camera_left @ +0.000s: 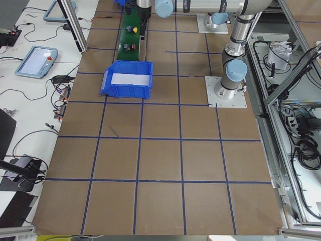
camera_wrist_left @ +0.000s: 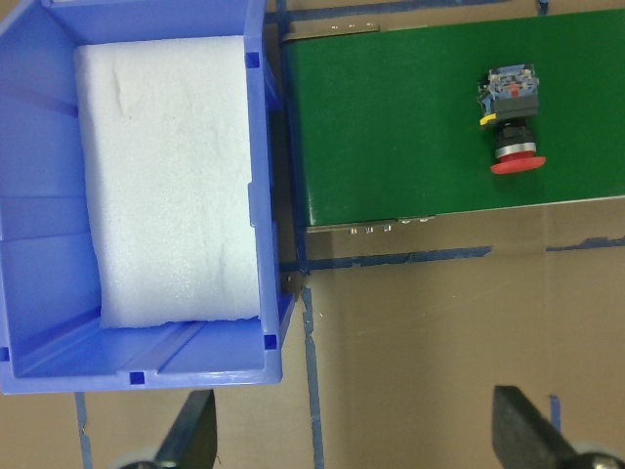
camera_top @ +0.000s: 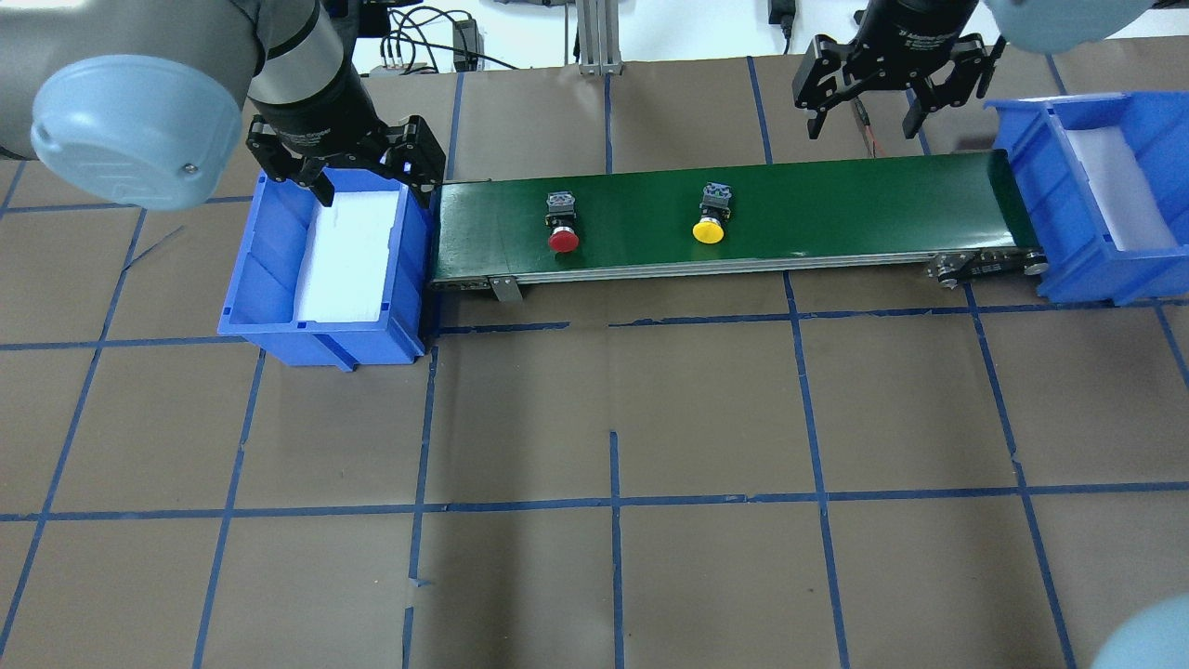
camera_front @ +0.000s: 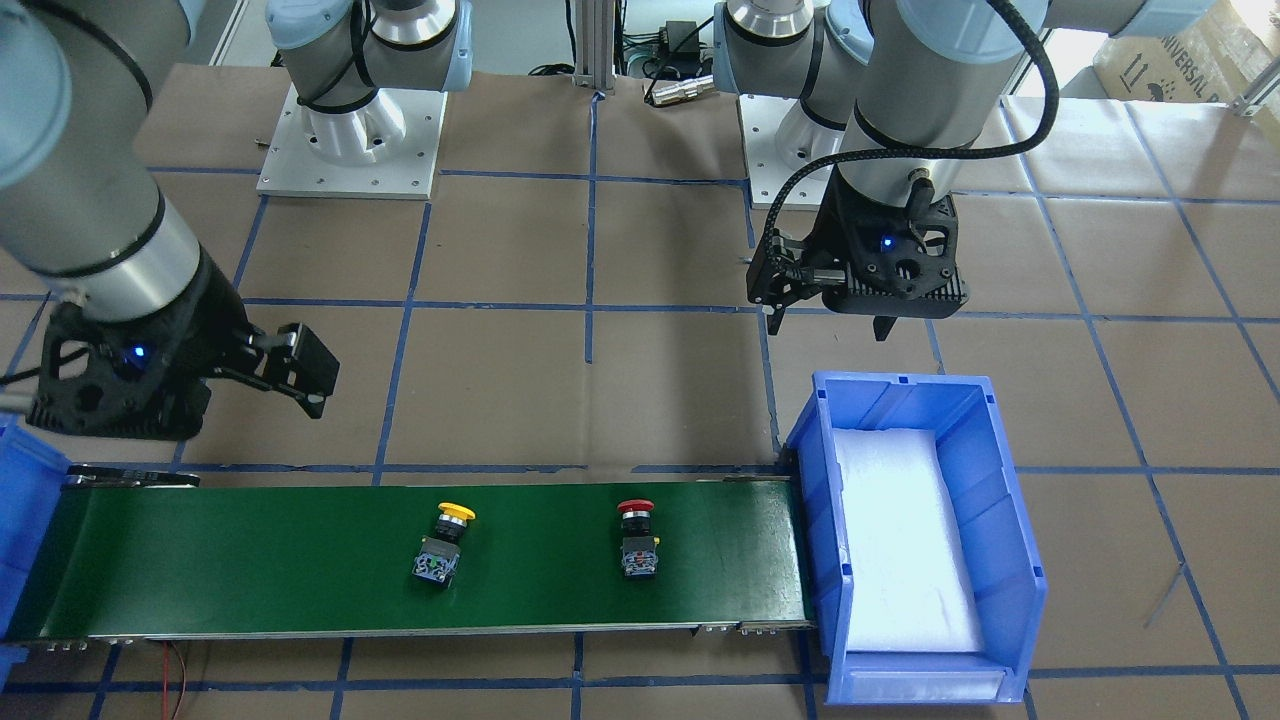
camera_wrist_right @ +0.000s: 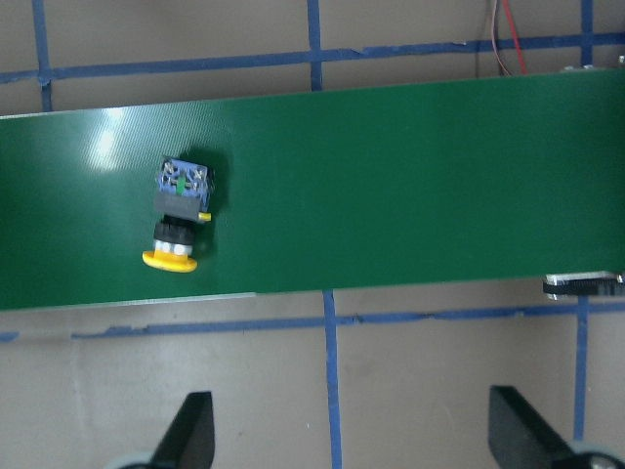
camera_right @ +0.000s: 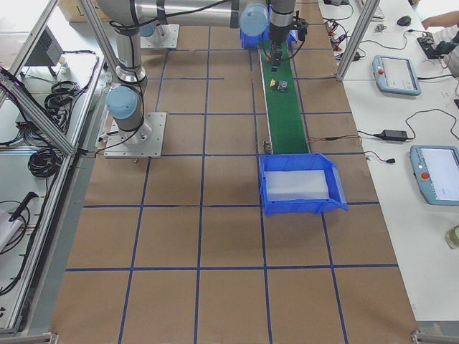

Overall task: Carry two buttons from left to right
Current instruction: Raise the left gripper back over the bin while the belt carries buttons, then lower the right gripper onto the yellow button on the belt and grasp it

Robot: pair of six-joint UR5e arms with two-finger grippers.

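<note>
Yellow button [camera_wrist_right: 177, 221] on green belt [camera_wrist_right: 391, 186]

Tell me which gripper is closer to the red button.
Left. The left gripper hovers beside the blue bin at the belt end near the red button; the right gripper hangs beyond the yellow button.

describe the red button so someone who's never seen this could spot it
Find the long green belt. Two buttons lie sideways on it; the red button is nearer the blue bin beside the left gripper. Its cap is red; the yellow button lies farther along.
</note>
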